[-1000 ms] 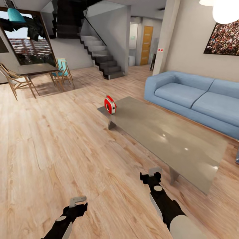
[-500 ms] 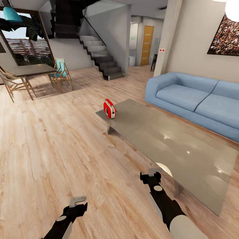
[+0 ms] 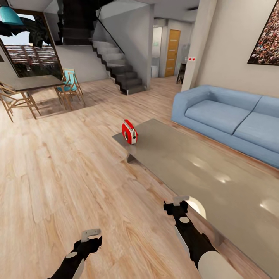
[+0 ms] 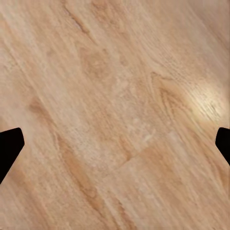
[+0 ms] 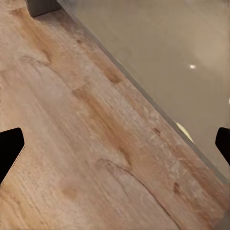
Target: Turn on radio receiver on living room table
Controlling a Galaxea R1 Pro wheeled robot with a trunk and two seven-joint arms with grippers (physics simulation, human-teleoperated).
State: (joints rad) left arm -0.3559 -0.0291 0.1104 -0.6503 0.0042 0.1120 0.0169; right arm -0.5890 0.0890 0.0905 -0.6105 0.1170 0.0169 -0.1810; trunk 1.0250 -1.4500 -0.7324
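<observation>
The small red radio receiver (image 3: pixel 129 131) stands upright on the far left corner of the low glossy grey table (image 3: pixel 186 166), well ahead of both arms. My left gripper (image 3: pixel 91 233) hangs low over the wood floor, open, with nothing between its fingers (image 4: pixel 9 148). To its right, my right gripper (image 3: pixel 180 200) is held beside the table's near long edge, also open and empty. In the right wrist view the table top (image 5: pixel 158 57) and its edge run across the floor planks.
A light-blue sofa (image 3: pixel 228 116) lines the far side of the table under a framed crowd picture (image 3: pixel 267 38). A dark dining table (image 3: pixel 33 82) with wooden chairs (image 3: pixel 71 83) stands far left. A staircase (image 3: pixel 116 66) and an orange door (image 3: pixel 171 52) are at the back. Wood floor (image 3: pixel 58 174) stretches left.
The whole view has shifted: the camera has come closer to the table, which now looks larger and runs off the right edge. Both arms keep their pose.
</observation>
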